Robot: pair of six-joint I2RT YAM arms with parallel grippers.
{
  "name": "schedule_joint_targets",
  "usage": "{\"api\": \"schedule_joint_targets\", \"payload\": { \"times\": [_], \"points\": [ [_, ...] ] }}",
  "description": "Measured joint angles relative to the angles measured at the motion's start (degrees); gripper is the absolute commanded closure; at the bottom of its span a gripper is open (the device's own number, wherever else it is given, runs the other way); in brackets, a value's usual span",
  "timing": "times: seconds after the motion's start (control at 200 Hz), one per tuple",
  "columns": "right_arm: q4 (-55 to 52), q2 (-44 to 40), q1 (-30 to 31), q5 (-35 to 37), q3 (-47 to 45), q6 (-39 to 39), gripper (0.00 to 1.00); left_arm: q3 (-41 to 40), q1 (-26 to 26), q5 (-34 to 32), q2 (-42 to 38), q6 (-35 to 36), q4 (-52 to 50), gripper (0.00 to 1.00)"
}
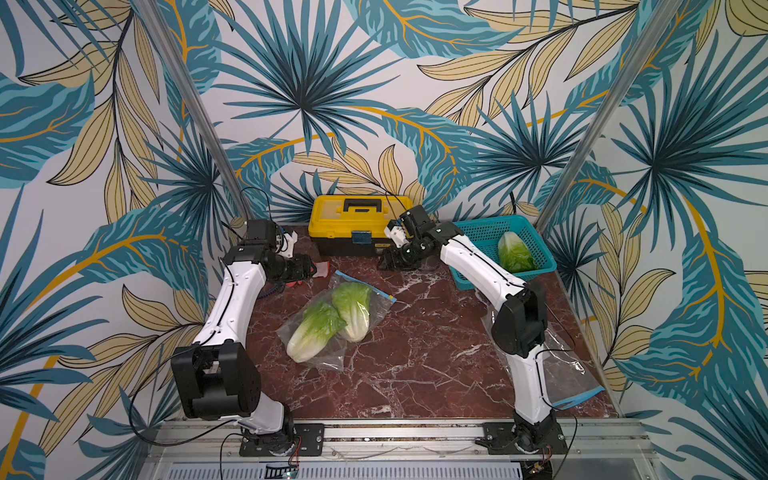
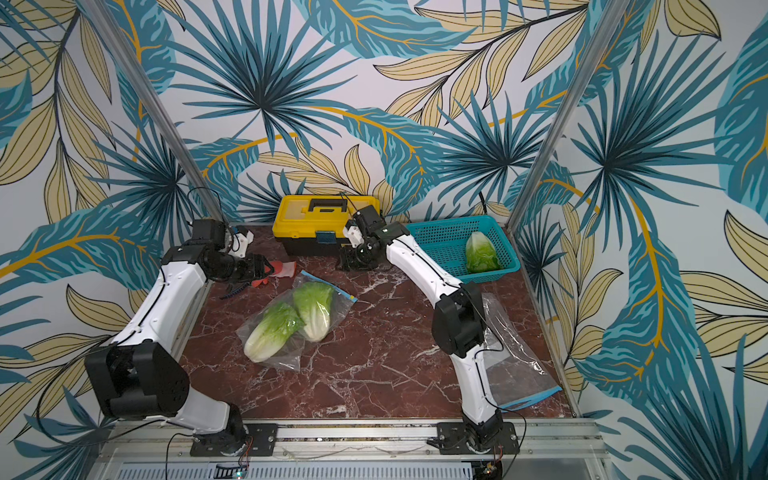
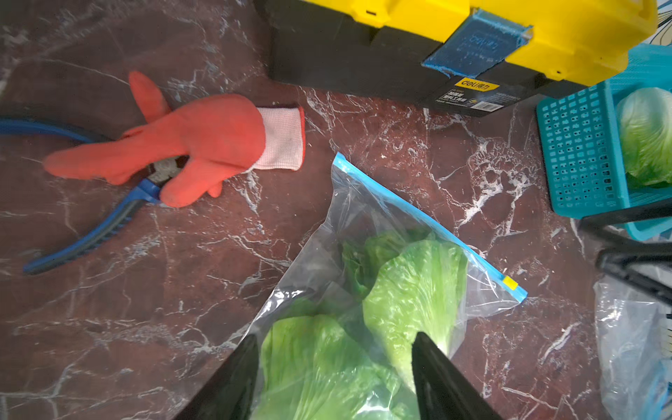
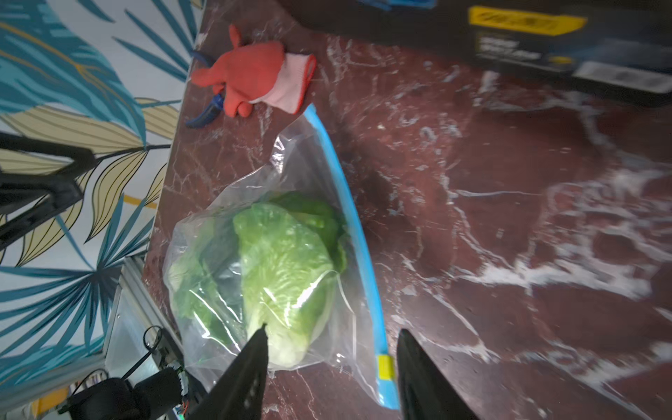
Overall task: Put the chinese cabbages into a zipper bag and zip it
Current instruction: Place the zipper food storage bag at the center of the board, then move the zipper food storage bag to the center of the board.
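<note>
Lying side by side inside a clear zipper bag (image 1: 365,286), two chinese cabbages (image 1: 313,332) (image 1: 353,309) rest near the middle of the red marble tabletop (image 1: 415,365). Their green leaf tops point toward the bag's blue zip strip and their white bases toward its far end. In the left wrist view the yellow slider (image 3: 510,282) sits at one end of the strip. Whether the seal is closed along its whole length cannot be told.

The third chinese cabbage (image 1: 515,251) lies in the teal mesh basket (image 1: 478,232) at the back right corner, well apart from the bag.

The left gripper (image 3: 334,336) hangs above the table's back left part with its two black fingers spread apart and nothing between them. The bagged cabbages show beyond the gap. The right gripper (image 4: 332,328) is in front of the yellow toolbox (image 1: 353,212), its fingers likewise parted and gripping nothing. In its wrist view the slider end of the bag lies just beyond the fingertips.

A red work glove (image 3: 203,138) lies on top of blue-handled pliers (image 3: 91,236) at the back left, near the zip strip's other end. The toolbox stands against the back wall, just beside the basket. A second, empty zipper bag (image 1: 569,374) lies flat at the front right, partly hidden by the right arm.
</note>
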Motion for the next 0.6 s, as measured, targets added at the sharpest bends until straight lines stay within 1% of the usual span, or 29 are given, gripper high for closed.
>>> {"api": "schedule_joint_targets", "payload": {
  "times": [0.015,0.08,0.16,0.18,0.22,0.265,0.315,0.345,0.415,0.491,0.526,0.601],
  "points": [
    [-0.1,-1.0,-0.4,0.4,-1.0,0.0,0.42,0.0,0.0,-0.4,-0.4,-0.6,0.0,0.0],
    [-0.9,-8.3,-2.8,4.2,-8.6,0.3,0.42,0.0,-0.6,-2.5,-3.1,-0.8,0.0,0.0],
    [-2.8,-20.1,-6.6,10.4,-19.2,1.4,0.4,0.0,-1.0,-5.7,-7.0,-2.6,0.4,0.01],
    [-3.2,-23.4,-7.8,11.9,-21.9,1.7,0.38,0.0,-1.0,-6.7,-7.9,-3.6,0.5,0.01],
    [-3.9,-29.9,-10.1,15.1,-27.1,2.2,0.32,0.0,-1.0,-9.2,-9.7,-5.9,0.9,0.01],
    [-5.0,-36.4,-12.5,19.2,-31.8,3.3,0.25,0.0,-0.9,-10.3,-11.2,-8.3,1.2,0.01],
    [-6.9,-42.9,-14.7,23.5,-36.5,3.7,0.22,-0.1,-0.2,-10.3,-12.5,-10.6,1.8,0.0],
    [-8.4,-45.7,-15.9,26.1,-38.8,4.5,0.22,-0.2,0.3,-9.6,-12.9,-11.7,2.2,0.04],
    [-11.6,-49.5,-18.4,30.5,-43.3,6.1,0.21,-0.4,0.7,-7.3,-13.4,-14.1,3.3,0.11],
    [-12.9,-50.1,-19.9,33.3,-48.2,7.8,0.21,-0.9,-0.9,-6.3,-13.4,-15.6,4.4,0.12],
    [-12.8,-49.3,-20.1,33.9,-50.4,8.8,0.21,-1.1,-2.8,-6.8,-13.3,-15.9,4.6,0.12],
    [-12.3,-46.0,-20.0,34.3,-53.3,11.3,0.21,-1.5,-8.7,-8.1,-13.3,-16.3,5.4,0.12]
  ]
}}
